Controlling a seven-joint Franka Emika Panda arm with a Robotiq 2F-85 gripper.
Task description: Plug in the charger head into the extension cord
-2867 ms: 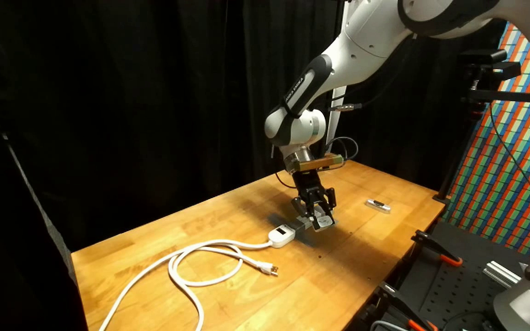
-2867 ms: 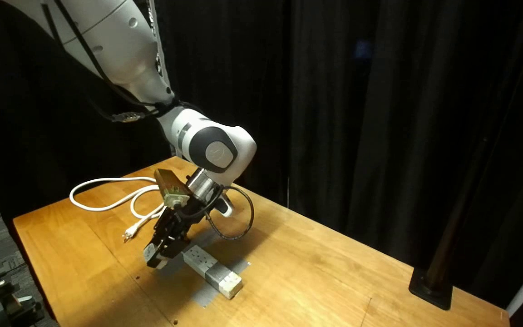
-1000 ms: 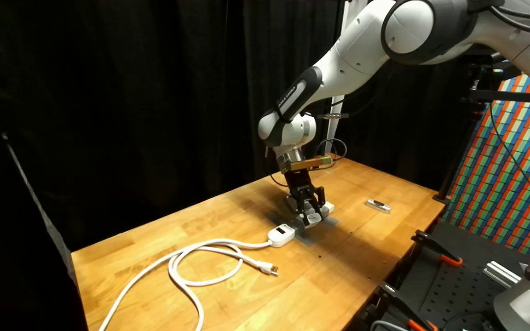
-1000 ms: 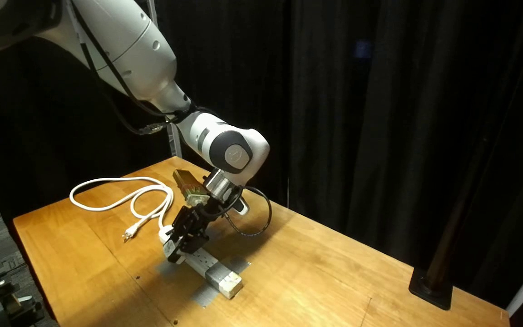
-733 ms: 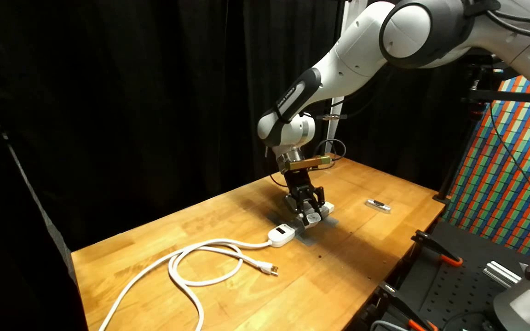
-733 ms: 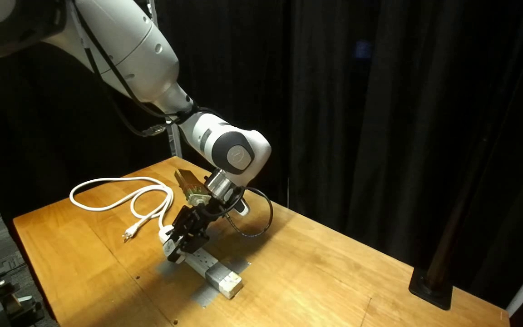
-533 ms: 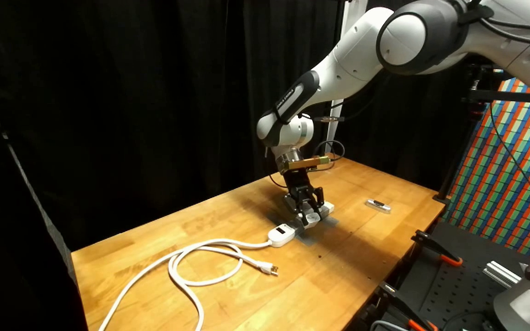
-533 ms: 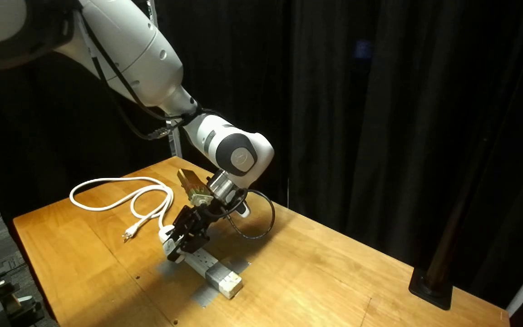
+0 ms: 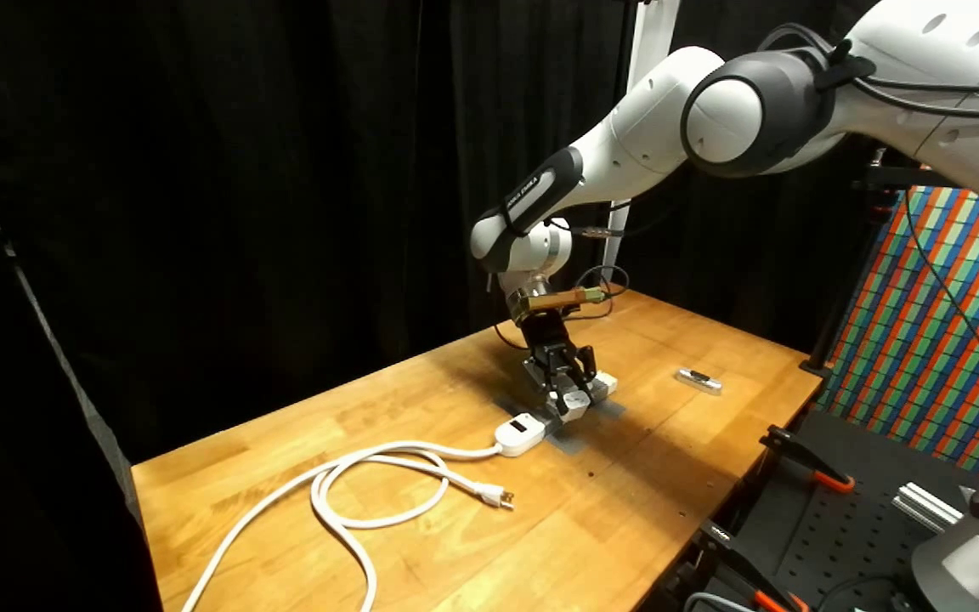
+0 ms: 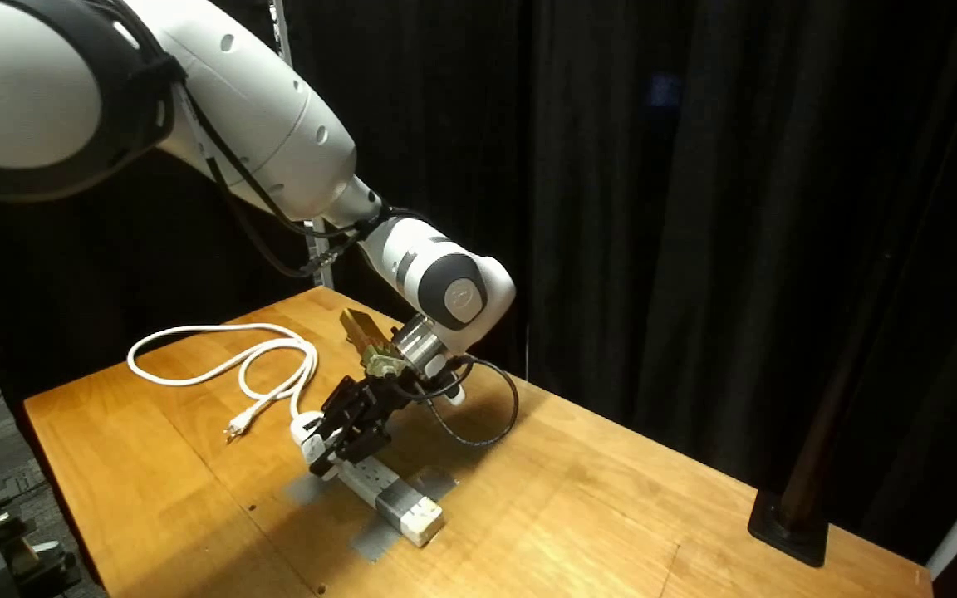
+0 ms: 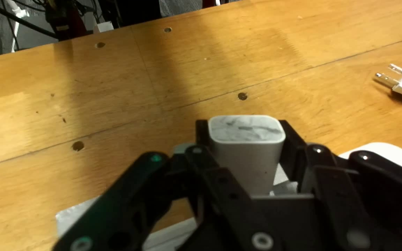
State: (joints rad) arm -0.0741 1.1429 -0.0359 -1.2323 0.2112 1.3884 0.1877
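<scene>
Claw (image 11: 245, 137) grips charger head (image 11: 246, 155), now tipped more upright at extension cord (image 10: 369, 477); contact unclear, we're likely aligning for insertion.

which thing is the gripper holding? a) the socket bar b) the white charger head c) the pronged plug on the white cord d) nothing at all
b, since the wrist view shows the gripper with its jaws closed against both sides of the white charger head.
</scene>
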